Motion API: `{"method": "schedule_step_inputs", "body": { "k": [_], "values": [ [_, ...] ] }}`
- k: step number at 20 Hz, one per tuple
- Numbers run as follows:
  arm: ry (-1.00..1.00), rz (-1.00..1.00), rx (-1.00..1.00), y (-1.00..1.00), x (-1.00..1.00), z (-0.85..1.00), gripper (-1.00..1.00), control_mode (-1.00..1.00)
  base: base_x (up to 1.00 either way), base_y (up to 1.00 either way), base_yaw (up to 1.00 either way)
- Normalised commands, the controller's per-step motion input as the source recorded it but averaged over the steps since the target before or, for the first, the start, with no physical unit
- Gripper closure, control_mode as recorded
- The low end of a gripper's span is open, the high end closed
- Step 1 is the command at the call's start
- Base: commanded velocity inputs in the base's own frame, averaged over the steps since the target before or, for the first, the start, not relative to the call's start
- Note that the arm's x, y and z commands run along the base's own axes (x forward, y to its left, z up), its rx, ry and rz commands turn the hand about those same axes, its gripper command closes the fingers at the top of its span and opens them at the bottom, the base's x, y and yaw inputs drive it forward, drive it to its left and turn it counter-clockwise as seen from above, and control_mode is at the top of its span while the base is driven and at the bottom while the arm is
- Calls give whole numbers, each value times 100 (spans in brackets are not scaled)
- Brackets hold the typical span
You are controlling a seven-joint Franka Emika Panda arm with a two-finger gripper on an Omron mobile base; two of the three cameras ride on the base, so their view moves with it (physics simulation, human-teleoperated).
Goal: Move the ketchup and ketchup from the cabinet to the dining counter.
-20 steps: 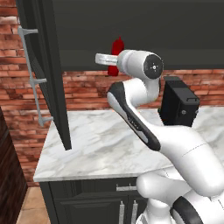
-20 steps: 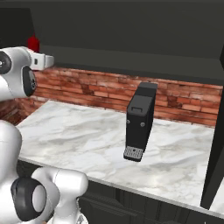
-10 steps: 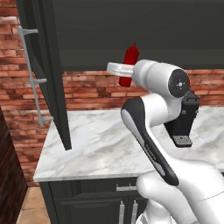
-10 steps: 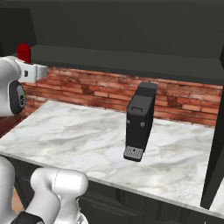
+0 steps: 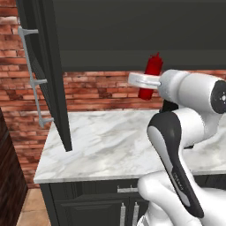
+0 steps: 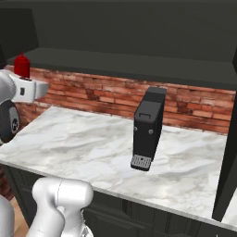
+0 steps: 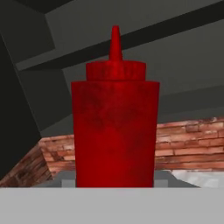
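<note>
Plain bright red ketchup bottle with tapered top point(image 7: 115, 127) is clamped upright in the two-finger gripper point(image 5: 148, 81), airborne above the back edge of the small veined marble worktop point(image 5: 110, 145), just below the black cabinet point(image 5: 132, 31). Recommended: keep it vertical, clear the open panelled door point(image 5: 46, 66), carry steadily toward the dining counter

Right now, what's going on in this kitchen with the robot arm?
The white robot arm's end effector is shut on a bright red ketchup bottle with a tapered top, held upright in the air in front of the brick wall, above the white-grey marble worktop. The black cabinet's tall door with a silver bar handle stands open on the left. A black boxy appliance stands on the worktop.
</note>
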Motion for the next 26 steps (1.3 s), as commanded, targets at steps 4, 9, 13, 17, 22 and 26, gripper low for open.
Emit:
{"method": "schedule_step_inputs", "body": {
  "k": [4, 9, 13, 17, 22, 26],
  "values": [
    [13, -3, 0, -6, -23, 0, 100, 100, 0, 0, -1],
    [0, 0, 0, 0, 0, 0, 100, 100, -14, 0, 0],
    [0, 0, 0, 0, 0, 0, 100, 100, -78, -2, -5],
    [0, 0, 0, 0, 0, 0, 100, 100, -83, -24, -10],
    [0, 0, 0, 0, 0, 0, 100, 100, -82, -38, -7],
    [0, 0, 0, 0, 0, 0, 100, 100, -79, -26, -19]
  ]
}}
